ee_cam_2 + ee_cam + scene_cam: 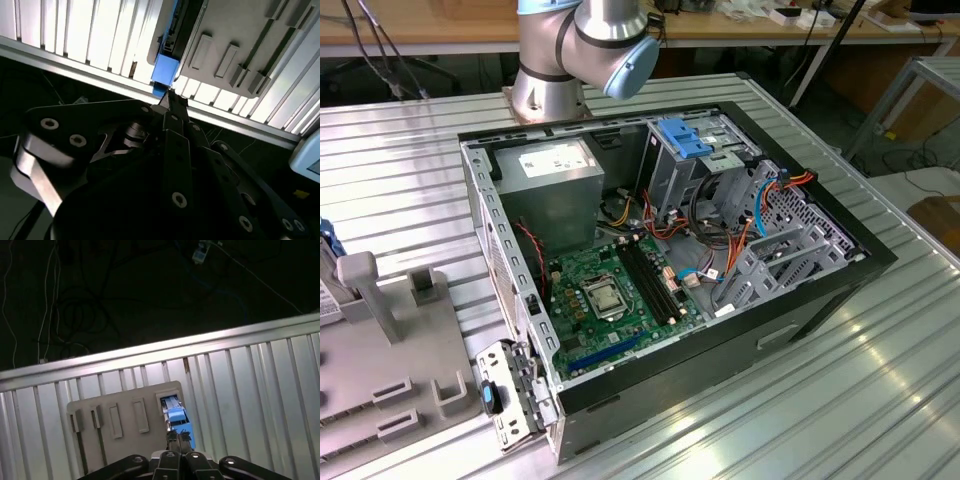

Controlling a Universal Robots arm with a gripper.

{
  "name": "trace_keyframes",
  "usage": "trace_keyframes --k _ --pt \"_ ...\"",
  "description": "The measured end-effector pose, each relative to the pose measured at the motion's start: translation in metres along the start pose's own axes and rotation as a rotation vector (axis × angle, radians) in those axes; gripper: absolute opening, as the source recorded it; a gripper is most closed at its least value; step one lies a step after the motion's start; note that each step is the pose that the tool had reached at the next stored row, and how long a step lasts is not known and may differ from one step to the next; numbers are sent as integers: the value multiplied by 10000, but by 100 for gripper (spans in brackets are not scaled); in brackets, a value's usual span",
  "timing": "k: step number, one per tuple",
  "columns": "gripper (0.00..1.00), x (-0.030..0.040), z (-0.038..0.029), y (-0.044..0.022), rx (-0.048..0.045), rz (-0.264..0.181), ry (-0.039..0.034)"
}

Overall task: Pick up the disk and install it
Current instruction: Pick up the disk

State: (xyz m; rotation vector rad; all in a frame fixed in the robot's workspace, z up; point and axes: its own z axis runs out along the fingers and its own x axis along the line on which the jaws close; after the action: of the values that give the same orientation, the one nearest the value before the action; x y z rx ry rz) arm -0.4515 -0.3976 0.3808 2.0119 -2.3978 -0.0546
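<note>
Grey holder (pixel 122 396), with the disk (pixel 175 414) seated in its end slot; gripper (pixel 179 435), poised above that slot and closed up on nothing; the disk could be struck or jammed if a descent were made unopened.

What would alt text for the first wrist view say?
The tool sits close to the blue-railed disk, which rests in a grey holder on a ribbed metal table. Past the table's edge, cables lie on a dark floor.
</note>
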Motion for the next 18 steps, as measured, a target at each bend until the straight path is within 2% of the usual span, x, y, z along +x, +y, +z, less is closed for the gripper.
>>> trace_keyframes --k 3,5,7,9,10,13,14,16,18 --pt "11 -3 16 -19 24 -227 26" --pt "11 -8 37 -52 73 -406 60" --pt "11 -13 64 -81 77 -667 96" --pt "24 -13 73 -83 81 -1084 109" --pt "36 -13 79 -84 94 -1322 115" --pt "42 -13 97 -84 106 -1976 134" --pt "48 -13 104 -85 110 -2118 138" --pt "60 -14 129 -88 122 -2221 139" --pt "60 -13 166 -93 126 -2250 141"
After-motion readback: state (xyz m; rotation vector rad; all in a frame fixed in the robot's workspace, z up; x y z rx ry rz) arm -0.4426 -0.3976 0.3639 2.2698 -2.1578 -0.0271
